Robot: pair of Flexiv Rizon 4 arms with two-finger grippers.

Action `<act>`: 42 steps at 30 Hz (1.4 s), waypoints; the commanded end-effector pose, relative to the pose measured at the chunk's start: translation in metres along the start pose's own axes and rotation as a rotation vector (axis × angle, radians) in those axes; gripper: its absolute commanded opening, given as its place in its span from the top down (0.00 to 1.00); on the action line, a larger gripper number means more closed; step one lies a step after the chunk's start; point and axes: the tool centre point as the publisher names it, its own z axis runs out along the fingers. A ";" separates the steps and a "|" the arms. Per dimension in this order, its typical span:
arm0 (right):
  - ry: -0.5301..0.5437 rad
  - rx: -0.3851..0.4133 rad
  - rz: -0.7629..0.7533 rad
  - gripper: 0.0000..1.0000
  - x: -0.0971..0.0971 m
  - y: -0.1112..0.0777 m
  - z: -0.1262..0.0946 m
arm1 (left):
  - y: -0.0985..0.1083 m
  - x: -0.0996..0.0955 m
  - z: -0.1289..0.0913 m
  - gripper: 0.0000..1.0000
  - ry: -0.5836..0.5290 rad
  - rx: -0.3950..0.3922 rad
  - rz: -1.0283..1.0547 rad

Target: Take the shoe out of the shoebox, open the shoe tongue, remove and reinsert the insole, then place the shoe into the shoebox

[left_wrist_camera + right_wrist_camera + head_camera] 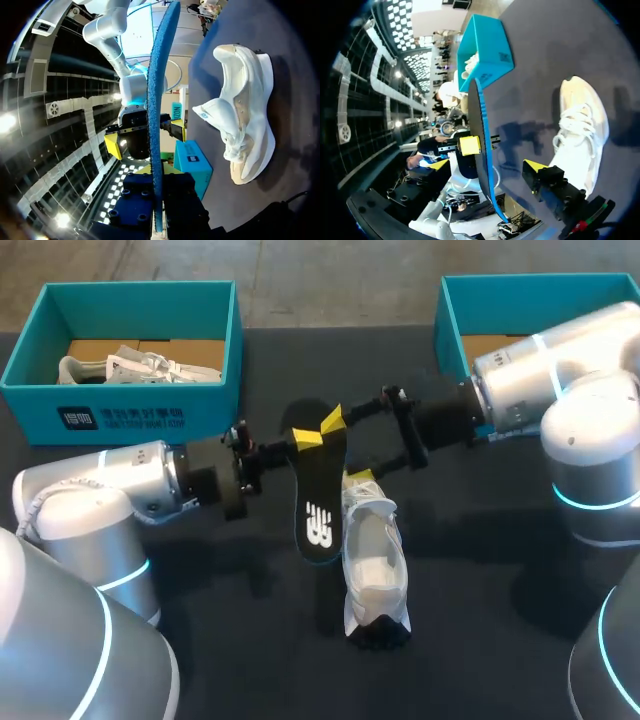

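Left pincer (pixel 303 438) grips the far end of the insole (pixel 318 495) over the table's middle. Right pincer (pixel 346 448) stands wide, straddling that same end. The shoe (pixel 375 565) lies just beside the insole, toward the front edge.

Left arm (pixel 100 502) and right arm (pixel 560 365) are skinned in rounded silver-grey shells, and the joints are ringed with glowing cyan bands. Wrists are finished in black with bolt heads exposed. Left pincer (pixel 304 439) and right pincer (pixel 346 448) are built black and capped in bright yellow. A white cable is looped at the left arm's shell.
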 end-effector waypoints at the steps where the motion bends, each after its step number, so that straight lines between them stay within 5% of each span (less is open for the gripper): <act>1: -0.135 -0.042 -0.006 0.00 -0.003 -0.022 -0.030 | -0.012 -0.002 -0.024 1.00 0.023 0.027 -0.014; 16: -0.328 -0.021 -0.294 0.00 -0.023 -0.051 -0.092 | -0.060 -0.004 -0.048 1.00 0.119 0.150 -0.082; 31: -0.328 -0.021 -0.294 0.00 -0.023 -0.051 -0.092 | -0.063 -0.003 -0.048 1.00 0.139 0.158 -0.068; 35: -0.417 -0.012 -0.567 0.00 -0.016 -0.052 -0.093 | -0.086 0.001 -0.041 1.00 0.160 0.171 -0.152; 42: -0.439 0.011 -0.828 0.00 -0.041 -0.062 -0.104 | -0.120 0.016 -0.047 1.00 0.199 0.176 -0.247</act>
